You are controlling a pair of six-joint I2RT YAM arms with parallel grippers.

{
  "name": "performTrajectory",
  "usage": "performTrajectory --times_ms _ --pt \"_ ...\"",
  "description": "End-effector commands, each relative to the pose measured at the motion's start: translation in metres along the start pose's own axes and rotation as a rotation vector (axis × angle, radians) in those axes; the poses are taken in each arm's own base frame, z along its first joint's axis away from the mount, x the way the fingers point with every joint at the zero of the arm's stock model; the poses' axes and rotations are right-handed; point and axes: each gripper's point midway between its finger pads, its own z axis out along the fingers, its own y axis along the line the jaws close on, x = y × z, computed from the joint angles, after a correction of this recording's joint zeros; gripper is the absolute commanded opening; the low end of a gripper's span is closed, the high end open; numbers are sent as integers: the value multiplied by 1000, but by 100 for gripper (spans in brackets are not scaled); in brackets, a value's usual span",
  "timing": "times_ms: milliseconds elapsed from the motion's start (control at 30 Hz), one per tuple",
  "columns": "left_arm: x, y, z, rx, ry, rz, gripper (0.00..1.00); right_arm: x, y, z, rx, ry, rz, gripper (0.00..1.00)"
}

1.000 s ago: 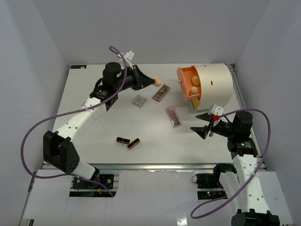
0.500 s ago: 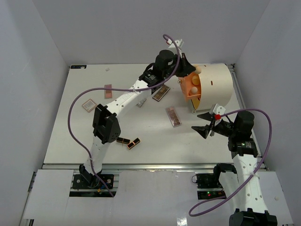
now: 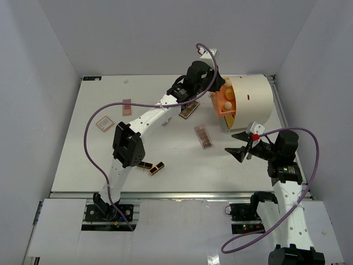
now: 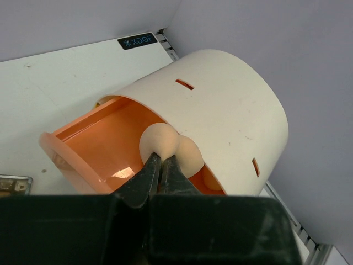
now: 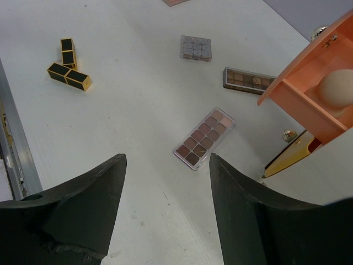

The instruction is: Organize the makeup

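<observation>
So, closest in, the right tool (image 3: pixel 237 144) hangs half open over the desk (image 3: pixel 88 154) with nothing in it, probably just parked out of the way. Lipstick tubes (image 3: pixel 150 166) and an eyeshadow palette (image 3: pixel 204 136) lie loose mid-desk. Way back, the left tool (image 4: pixel 161 163) is pinched tight on a peach sponge (image 4: pixel 157 141), right over the orange drawer (image 4: pixel 105 138), looks ready to drop it in.

grey square palette (image 5: pixel 196 47): covered by left arm (image 3: pixel 149 116) from above
brown palette (image 4: pixel 11 185): cut by left wrist view's edge
pink palette (image 5: pixel 175 1): clipped at right wrist view's top
</observation>
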Motion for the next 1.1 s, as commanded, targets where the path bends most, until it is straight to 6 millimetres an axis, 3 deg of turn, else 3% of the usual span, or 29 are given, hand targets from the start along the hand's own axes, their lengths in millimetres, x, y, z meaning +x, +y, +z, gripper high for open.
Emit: performTrajectory --times_ms 0,300,533,867,967,1067 --pt "-35 -8 -17 -28 -73 52 10 -11 -5 0 2 -23 -40 68" --pt "-29 -12 -18 -28 -50 62 29 -9 -6 0 10 -17 -36 69" --pt "-49 -26 -26 -16 -96 58 48 -8 -7 -1 15 -15 -37 69" --pt "-66 -32 -42 -11 -121 54 50 -7 -10 -2 25 -13 -34 69" --pt "-73 -36 -53 0 -127 75 51 -6 -10 -2 30 -11 -34 69" --pt "-93 -46 -82 25 -155 111 58 -4 -12 -2 32 -7 -36 69"
